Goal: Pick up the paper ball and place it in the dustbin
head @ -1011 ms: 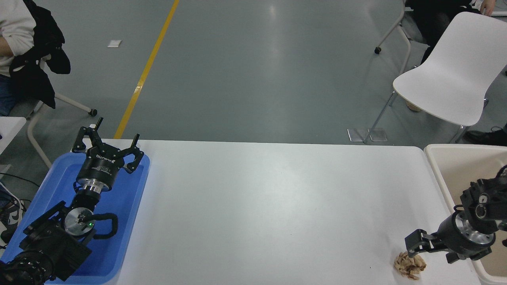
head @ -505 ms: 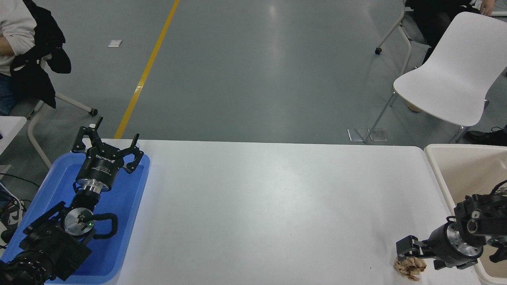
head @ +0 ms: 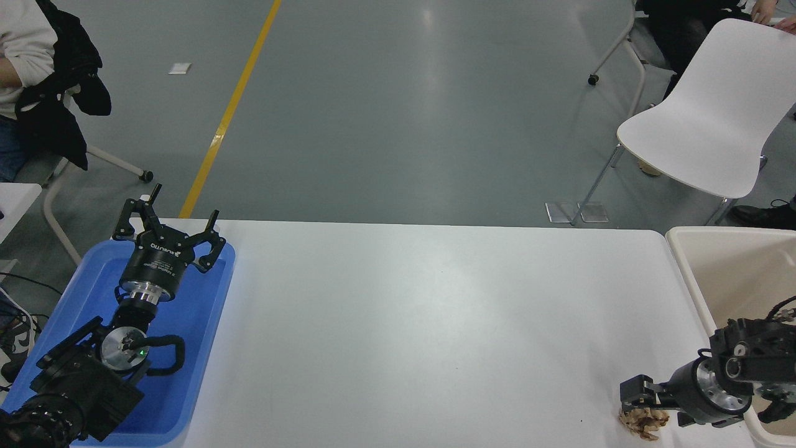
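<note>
1. At the near left the left claw (head: pixel 166 231) is parked over the blue tray (head: pixel 205 348), its fingers spread apart and holding nothing; it is exactly where it was a second ago.
2. The white desk (head: pixel 423 323) between the two arms carries nothing but the paper ball. A person in a white sleeve (head: pixel 25 56) sits beyond its far left corner, and a white chair (head: pixel 715 118) stands beyond its far right.
3. The paper ball (head: pixel 643 421) lies at the desk's near right corner, not yet lifted.
4. The right claw (head: pixel 640 401) has dropped toward the desk over the last second and now sits right on top of the ball, touching or nearly touching its upper side. Its fingers are foreshortened and partly lost against the ball, so I cannot tell whether they are apart or already pressed in.
5. That descent suggests the reach is over and the grasp is at hand: closing on the wad looks like the next thing needed, then a lift.
6. The dustbin (head: pixel 684 261) stands just beside the desk's right edge, near the ball, so the carry should be short, up and over its rim.
</note>
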You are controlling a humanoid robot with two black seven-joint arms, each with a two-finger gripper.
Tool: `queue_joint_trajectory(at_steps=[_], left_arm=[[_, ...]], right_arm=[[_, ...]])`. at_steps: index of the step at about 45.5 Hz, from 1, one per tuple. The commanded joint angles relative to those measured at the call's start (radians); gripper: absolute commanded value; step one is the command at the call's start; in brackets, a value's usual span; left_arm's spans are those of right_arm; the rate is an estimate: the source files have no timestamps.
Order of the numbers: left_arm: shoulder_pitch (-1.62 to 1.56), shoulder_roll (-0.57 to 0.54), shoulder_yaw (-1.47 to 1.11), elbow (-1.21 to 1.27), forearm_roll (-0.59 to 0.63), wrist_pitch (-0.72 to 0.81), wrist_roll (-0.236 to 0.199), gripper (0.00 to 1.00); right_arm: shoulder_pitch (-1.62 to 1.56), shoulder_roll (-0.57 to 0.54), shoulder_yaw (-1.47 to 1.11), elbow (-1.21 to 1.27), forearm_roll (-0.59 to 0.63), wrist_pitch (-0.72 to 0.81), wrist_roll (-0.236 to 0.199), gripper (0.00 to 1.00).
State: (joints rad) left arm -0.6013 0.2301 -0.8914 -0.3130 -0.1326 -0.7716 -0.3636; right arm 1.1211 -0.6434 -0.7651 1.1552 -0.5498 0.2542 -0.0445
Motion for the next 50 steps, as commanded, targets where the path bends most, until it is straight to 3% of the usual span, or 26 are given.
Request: queue_joint_trajectory(at_steps=[1, 15, 21, 22, 23, 26, 28, 29, 50], left_arm=[[0.000, 0.000, 0.000, 0.000, 0.001, 0.000, 0.002, 1.00], [0.000, 0.000, 0.000, 0.000, 0.001, 0.000, 0.000, 1.00], [0.000, 0.000, 0.000, 0.000, 0.001, -0.002, 0.000, 1.00], [0.000, 0.000, 0.000, 0.000, -0.001, 0.000, 0.000, 1.00], [0.000, 0.000, 0.000, 0.000, -0.001, 0.000, 0.000, 1.00], [0.000, 0.000, 0.000, 0.000, 0.001, 0.000, 0.000, 1.00], [0.000, 0.000, 0.000, 0.000, -0.001, 0.000, 0.000, 1.00], [0.000, 0.000, 0.000, 0.000, -0.001, 0.000, 0.000, 1.00], [-0.002, -0.002, 0.000, 0.000, 0.001, 0.000, 0.000, 1.00]], right_arm=[[-0.027, 0.013, 0.026, -0.011, 0.001, -0.004, 0.000, 0.95], [-0.060, 0.047, 0.035, -0.048, -0.001, -0.009, 0.000, 0.90], [-0.076, 0.047, 0.046, -0.060, 0.004, -0.042, 0.000, 0.57], [-0.078, 0.047, 0.046, -0.061, 0.004, -0.047, 0.000, 0.50], [-0.079, 0.047, 0.046, -0.061, 0.008, -0.050, 0.000, 0.35], [-0.081, 0.045, 0.046, -0.061, 0.014, -0.050, 0.000, 0.20], [-0.083, 0.045, 0.046, -0.061, 0.014, -0.050, -0.002, 0.02], [-0.083, 0.044, 0.046, -0.061, 0.014, -0.050, -0.002, 0.00], [-0.011, -0.076, 0.041, -0.005, 0.014, -0.035, -0.002, 0.00]])
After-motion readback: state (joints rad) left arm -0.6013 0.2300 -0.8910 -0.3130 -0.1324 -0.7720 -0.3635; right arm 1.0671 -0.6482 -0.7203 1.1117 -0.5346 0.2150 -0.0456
